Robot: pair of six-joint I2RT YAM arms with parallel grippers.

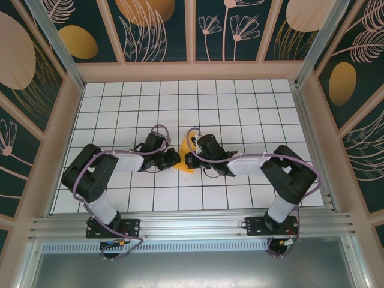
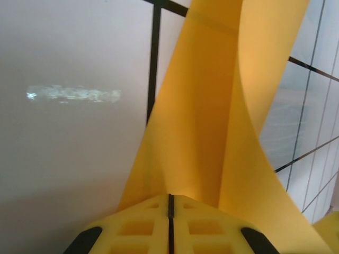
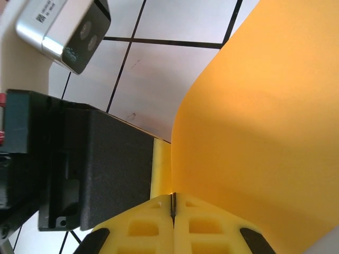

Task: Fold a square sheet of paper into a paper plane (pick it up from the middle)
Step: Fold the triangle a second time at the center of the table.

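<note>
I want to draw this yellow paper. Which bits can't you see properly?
- Left wrist view: the paper runs off the top edge above the shut left pincer, so its outline is cut off.
- Right wrist view: it runs off the right edge past the shut right pincer.
- Top view: both pincers cover part of it; creases too small to see.

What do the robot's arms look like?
Both the left arm and the right arm have chunky black joints joined by smooth white tubes. A thin purple cable loops along each one. The jaws are bright yellow blocks with little square hollows.
</note>
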